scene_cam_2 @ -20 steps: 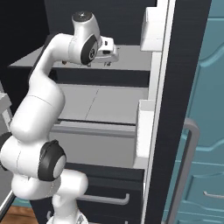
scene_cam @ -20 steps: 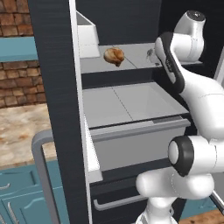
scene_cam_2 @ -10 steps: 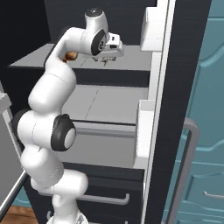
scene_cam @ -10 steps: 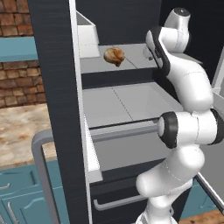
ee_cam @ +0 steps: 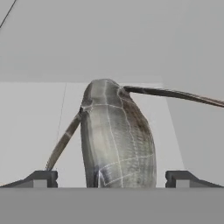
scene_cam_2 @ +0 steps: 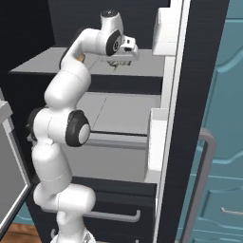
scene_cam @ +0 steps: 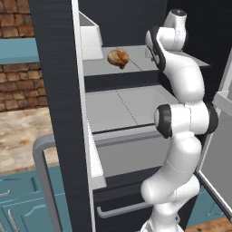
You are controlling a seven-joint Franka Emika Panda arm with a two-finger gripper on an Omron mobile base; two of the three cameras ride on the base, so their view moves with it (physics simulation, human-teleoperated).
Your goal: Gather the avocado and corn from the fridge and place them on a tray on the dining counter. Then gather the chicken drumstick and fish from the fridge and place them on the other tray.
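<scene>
The arm reaches into the open fridge (scene_cam: 54, 90), its hand bent down over the upper pale grey shelf (scene_cam_2: 42, 66). In the hand view the gripper (ee_cam: 111, 178) stands wide apart, a dark finger tip (ee_cam: 41, 178) on each side of the fish (ee_cam: 116, 140), which lies on the shelf between them with clear gaps to both tips, so nothing is clamped. The fish shows a silvery-grey body with brownish shading and thin fins trailing off to both sides (whether the tips touch the shelf cannot be told). In the left base view the chicken drumstick (scene_cam: 118, 58) sits on the same upper shelf, left of the arm and near a white door bin (scene_cam: 90, 43). In the right base view the gripper (scene_cam_2: 121, 61) hangs just above that shelf
</scene>
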